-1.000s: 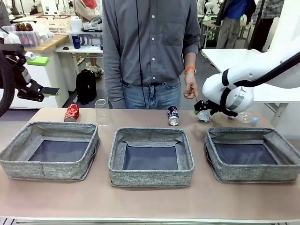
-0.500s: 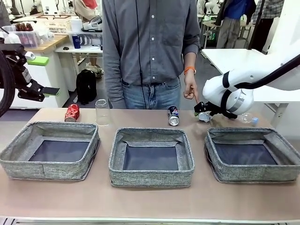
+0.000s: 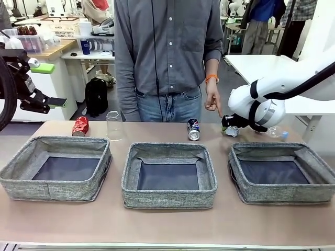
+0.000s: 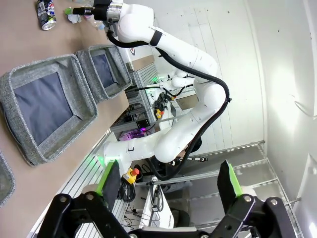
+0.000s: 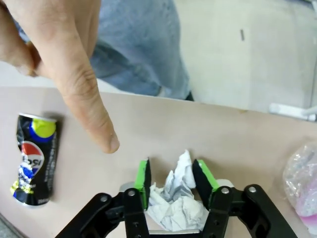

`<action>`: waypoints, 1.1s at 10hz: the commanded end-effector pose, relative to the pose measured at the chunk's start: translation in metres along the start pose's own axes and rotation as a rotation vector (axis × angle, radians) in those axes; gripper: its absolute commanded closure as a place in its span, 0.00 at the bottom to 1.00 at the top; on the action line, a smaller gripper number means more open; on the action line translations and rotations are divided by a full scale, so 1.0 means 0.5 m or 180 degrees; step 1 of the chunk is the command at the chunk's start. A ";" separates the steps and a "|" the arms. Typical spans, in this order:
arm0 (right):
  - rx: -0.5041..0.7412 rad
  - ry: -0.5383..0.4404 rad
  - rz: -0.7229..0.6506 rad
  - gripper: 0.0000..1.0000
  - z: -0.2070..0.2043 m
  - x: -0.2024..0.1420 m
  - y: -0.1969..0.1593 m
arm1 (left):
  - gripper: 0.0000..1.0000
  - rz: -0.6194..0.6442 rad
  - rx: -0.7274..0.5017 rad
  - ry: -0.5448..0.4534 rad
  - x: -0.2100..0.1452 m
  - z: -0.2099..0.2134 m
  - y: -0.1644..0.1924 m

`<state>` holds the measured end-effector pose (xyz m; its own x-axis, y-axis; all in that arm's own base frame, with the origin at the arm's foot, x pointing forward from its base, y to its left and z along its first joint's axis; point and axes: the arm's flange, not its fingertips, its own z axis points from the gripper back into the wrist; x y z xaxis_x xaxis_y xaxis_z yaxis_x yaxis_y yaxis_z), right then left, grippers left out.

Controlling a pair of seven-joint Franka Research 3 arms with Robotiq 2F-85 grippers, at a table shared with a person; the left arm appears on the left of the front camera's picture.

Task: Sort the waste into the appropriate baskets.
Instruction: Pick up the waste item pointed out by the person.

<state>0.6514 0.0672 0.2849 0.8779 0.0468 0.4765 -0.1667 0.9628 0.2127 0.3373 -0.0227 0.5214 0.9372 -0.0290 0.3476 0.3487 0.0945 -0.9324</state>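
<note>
My right gripper [image 3: 231,128] is shut on the crumpled white paper wad [image 5: 174,201] at the far right of the table, just behind the right basket [image 3: 282,194]. A person's hand [image 5: 74,74] points down right beside it. The dark blue can [image 3: 193,129] lies behind the middle basket [image 3: 168,197]. The red can [image 3: 80,126] and the clear cup [image 3: 113,125] stand behind the left basket [image 3: 52,190]. The clear bottle [image 3: 275,132] lies to the right of the wad. My left gripper [image 3: 48,84] hangs open and empty off the table's left side.
The person [image 3: 167,52] stands at the far edge, close to the cans. All three baskets show bare dark bottoms. The left wrist view looks along the table at two baskets [image 4: 44,106] and the right arm [image 4: 163,44]. A bare strip of table runs along the near edge.
My right gripper has closed on the paper wad and moved slightly down. The left arm has stayed still.
</note>
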 end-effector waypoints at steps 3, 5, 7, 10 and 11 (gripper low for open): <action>-0.0048 0.0193 -0.0112 1.00 0.009 -0.007 -0.004 | 0.00 -0.0066 -0.0052 -0.0018 0.001 -0.004 -0.002; -0.0097 0.0228 -0.0120 1.00 0.012 -0.005 -0.004 | 0.00 -0.0066 -0.0052 -0.0018 0.001 -0.004 -0.002; -0.0116 0.0254 -0.0149 1.00 0.015 -0.004 -0.005 | 0.00 -0.0066 -0.0052 -0.0018 0.001 -0.004 -0.002; -0.0121 0.0260 -0.0240 1.00 0.042 0.003 -0.002 | 0.00 -0.0066 -0.0052 -0.0018 0.001 -0.004 -0.002; -0.0120 0.0177 -0.0295 1.00 0.070 0.012 0.001 | 0.00 -0.0066 -0.0052 -0.0018 0.001 -0.004 -0.002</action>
<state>0.6479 0.0593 0.3007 0.9106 -0.0088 0.4132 -0.0970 0.9673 0.2344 0.3373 -0.0227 0.5214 0.9372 -0.0288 0.3476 0.3487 0.0943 -0.9325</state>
